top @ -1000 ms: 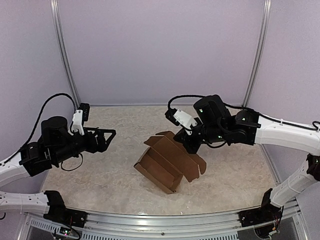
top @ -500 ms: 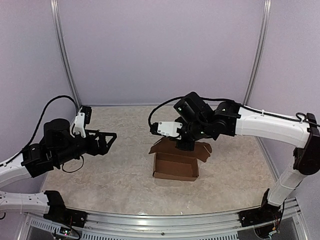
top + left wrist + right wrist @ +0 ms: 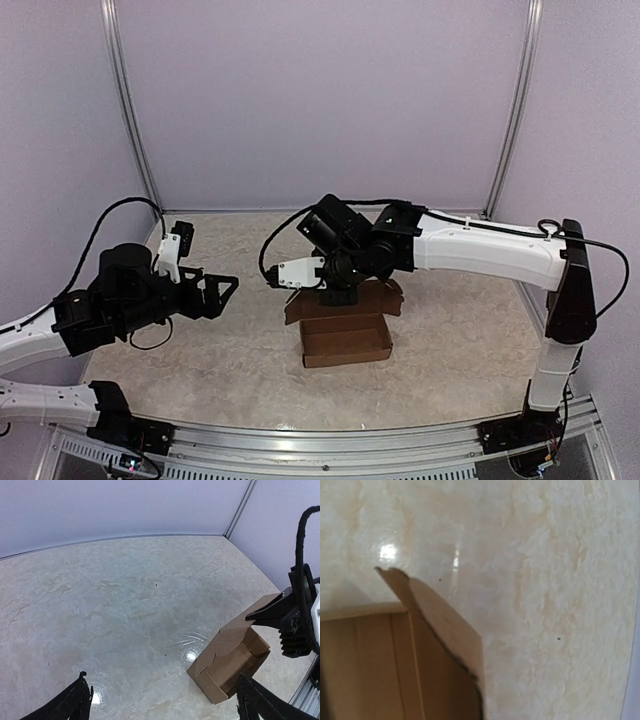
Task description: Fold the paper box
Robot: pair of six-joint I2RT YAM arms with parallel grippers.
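Note:
The paper box [image 3: 345,340] is a brown cardboard tray standing on the table's middle, open side up, with its lid flap [image 3: 345,300] rising at the back. My right gripper [image 3: 335,296] sits at about that flap's middle and seems shut on it. The right wrist view shows no fingers, only the flap [image 3: 445,625] and the box's inside close up. My left gripper [image 3: 222,290] is open and empty, hovering left of the box. In its wrist view [image 3: 167,710] the box [image 3: 227,665] lies ahead to the right, with the right gripper [image 3: 295,625] at the flap's top.
The marble-patterned tabletop [image 3: 220,350] is walled by pale purple panels with metal posts [image 3: 130,110] at the back corners. The right arm [image 3: 480,245] reaches across the table's back right. A metal rail [image 3: 330,440] runs along the near edge.
The right arm has swung left and carried the box with it, turning it from a tilted diagonal pose to square with the table edge and set flat. The left gripper has edged slightly right.

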